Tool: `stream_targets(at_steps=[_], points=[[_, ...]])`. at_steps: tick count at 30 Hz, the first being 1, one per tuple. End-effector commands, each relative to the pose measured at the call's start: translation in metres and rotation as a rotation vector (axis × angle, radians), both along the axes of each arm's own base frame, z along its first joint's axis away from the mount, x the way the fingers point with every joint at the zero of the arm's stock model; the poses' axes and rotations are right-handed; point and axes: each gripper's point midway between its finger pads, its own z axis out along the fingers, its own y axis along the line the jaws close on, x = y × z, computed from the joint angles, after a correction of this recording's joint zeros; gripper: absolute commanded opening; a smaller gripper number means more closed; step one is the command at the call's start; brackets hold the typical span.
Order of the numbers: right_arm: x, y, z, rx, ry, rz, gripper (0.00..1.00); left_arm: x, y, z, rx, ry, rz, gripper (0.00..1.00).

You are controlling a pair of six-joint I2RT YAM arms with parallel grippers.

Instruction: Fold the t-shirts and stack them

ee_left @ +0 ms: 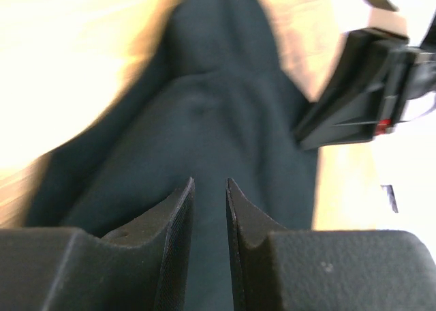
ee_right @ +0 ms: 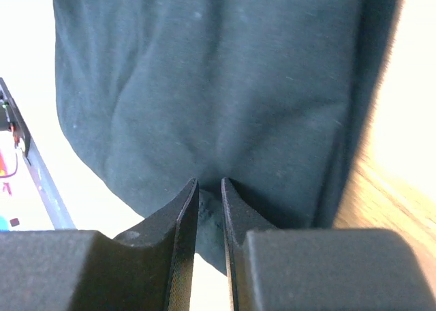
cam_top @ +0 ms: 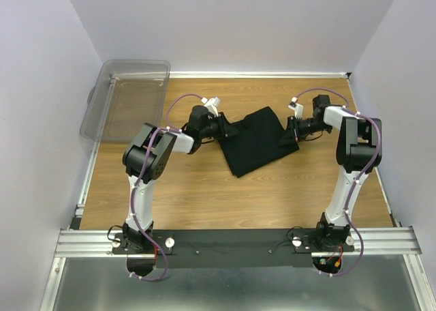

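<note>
Black cloth, folded into a rough slab, was the t-shirt [cam_top: 255, 142], lying a little past the middle of the wooden tabletop [cam_top: 204, 195] toward 12 o'clock. The left pincer [cam_top: 228, 128] sat at the shirt's 9 o'clock edge. From its wrist camera the left pincer's [ee_left: 210, 183] fingers stood close with a thin gap over the fabric, but the blurred view did not show whether any cloth was caught between them. The right pincer [cam_top: 291, 134] met the 3 o'clock edge; its wrist view showed the tips [ee_right: 209, 183] pinching a pucker of the hem, with wrinkles fanning away. A clear plastic bin [cam_top: 95, 113] stood at the tabletop's 10 o'clock corner, well apart from the shirt.
</note>
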Motion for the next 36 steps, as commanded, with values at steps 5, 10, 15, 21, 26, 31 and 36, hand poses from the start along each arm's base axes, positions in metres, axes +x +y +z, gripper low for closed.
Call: stream_targets(at_steps=[5,10,15,21,26,31,36], points=[[-0.013,-0.016,-0.026,-0.026,0.094,-0.025,0.25,0.026,0.057,-0.023,0.103,0.091,0.153,0.32],[-0.015,-0.025,-0.029,-0.047,0.1,-0.042,0.25,0.044,0.074,-0.034,0.147,0.122,0.202,0.32],[-0.018,-0.029,-0.02,-0.052,0.055,-0.008,0.27,0.055,0.076,-0.014,0.152,0.045,0.183,0.32],[-0.006,-0.033,0.044,-0.069,-0.156,0.055,0.45,0.06,0.085,0.097,0.181,-0.287,0.185,0.33],[0.006,-0.049,0.056,-0.183,-0.226,0.015,0.63,0.029,0.127,0.221,0.242,-0.641,0.349,0.36],[0.034,-0.066,0.032,-0.276,-0.223,-0.131,1.0,-0.032,0.166,0.267,0.22,-0.783,0.46,0.54],[0.046,-0.057,0.004,-0.203,-0.1,-0.172,0.99,-0.099,0.201,0.3,0.149,-0.861,0.544,0.71]])
